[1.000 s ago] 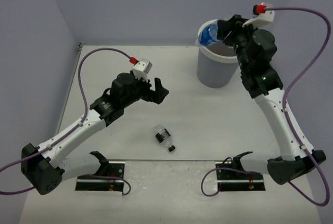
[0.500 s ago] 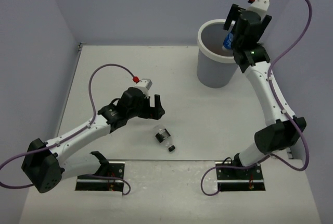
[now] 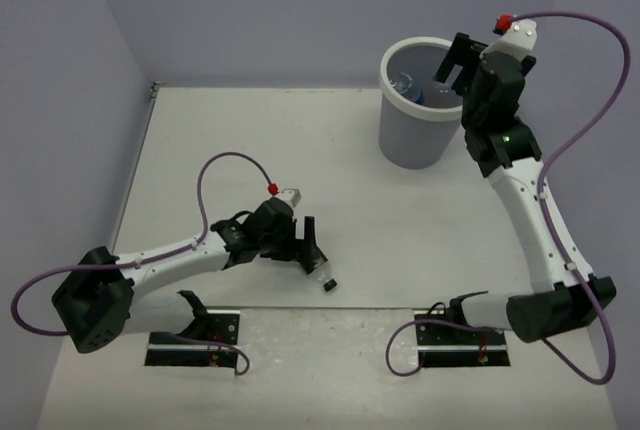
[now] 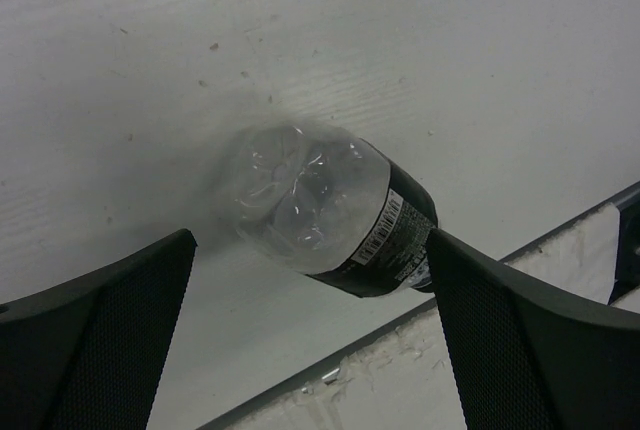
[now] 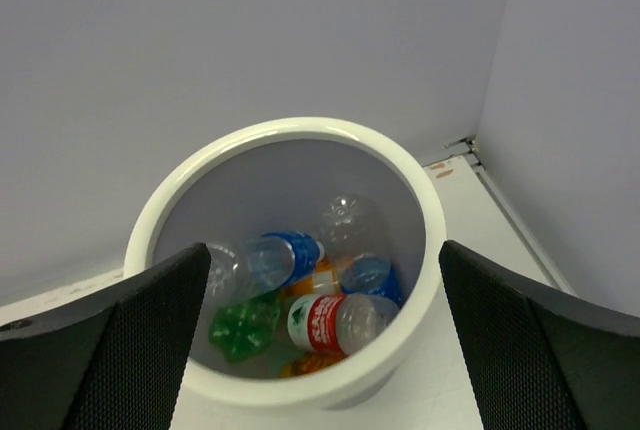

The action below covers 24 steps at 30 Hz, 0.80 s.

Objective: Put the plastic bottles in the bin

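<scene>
Dark-label bottle (image 4: 325,212) flat, cap near-right, L hand (image 4: 310,242) spread astride, R hand (image 5: 322,248) released over bin (image 5: 280,130)

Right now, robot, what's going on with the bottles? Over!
Left hand open, straddling the dark-labelled bottle on the table. Right hand open, empty, over the bin. Other bottles inside. Nothing blocking.

A pale off-white table (image 3: 250,130) takes up most of the top view. Its surface is matt, with small dark scuffs and faint streaks showing in the left wrist view. Plain lavender-grey walls close it in on three sides: a back wall (image 3: 270,10), a left wall (image 3: 50,100) and a right wall (image 3: 610,200). A small bracket (image 3: 152,88) sits at the far left corner. The light is soft and even, with faint shadows.
</scene>
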### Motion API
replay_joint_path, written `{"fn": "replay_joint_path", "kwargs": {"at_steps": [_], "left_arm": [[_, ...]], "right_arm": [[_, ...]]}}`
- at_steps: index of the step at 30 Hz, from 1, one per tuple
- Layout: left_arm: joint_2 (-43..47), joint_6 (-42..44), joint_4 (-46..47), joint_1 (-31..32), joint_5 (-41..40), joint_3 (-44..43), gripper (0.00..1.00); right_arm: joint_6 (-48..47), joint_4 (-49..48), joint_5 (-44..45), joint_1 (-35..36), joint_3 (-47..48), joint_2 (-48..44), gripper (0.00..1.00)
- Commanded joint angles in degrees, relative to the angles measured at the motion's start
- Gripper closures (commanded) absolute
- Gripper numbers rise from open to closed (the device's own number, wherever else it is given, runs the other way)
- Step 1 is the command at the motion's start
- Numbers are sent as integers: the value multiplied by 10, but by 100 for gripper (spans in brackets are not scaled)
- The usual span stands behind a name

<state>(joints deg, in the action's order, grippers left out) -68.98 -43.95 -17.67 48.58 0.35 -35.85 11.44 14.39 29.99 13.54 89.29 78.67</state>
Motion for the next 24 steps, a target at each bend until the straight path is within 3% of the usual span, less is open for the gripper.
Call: {"fn": "replay_joint_path", "kwargs": {"at_steps": [1,5,8,11,15,17,20,24], "left_arm": [[-44,-53,108,6,18,25,0],[-84,-62,160,9,39,23,1],[-102,-60,166,11,49,20,9],[-121,-57,189,13,50,12,56],[-123,-29,188,13,50,-19,80],[-119,-6,181,13,42,-46,86],[-108,39,153,13,20,-98,88],[-77,106,163,13,1,-171,88]], "right_arm": [[27,-59,-60,1,-75,-92,1],[32,-62,-62,2,-133,-139,1],[40,-60,-57,2,-158,-162,1],[53,-54,-63,2,-200,-201,1],[56,-27,-137,2,-225,-229,1],[53,-12,-211,2,-236,-242,1],[55,-5,-373,1,-261,-272,1],[68,-7,-510,2,-310,-297,1]]}}
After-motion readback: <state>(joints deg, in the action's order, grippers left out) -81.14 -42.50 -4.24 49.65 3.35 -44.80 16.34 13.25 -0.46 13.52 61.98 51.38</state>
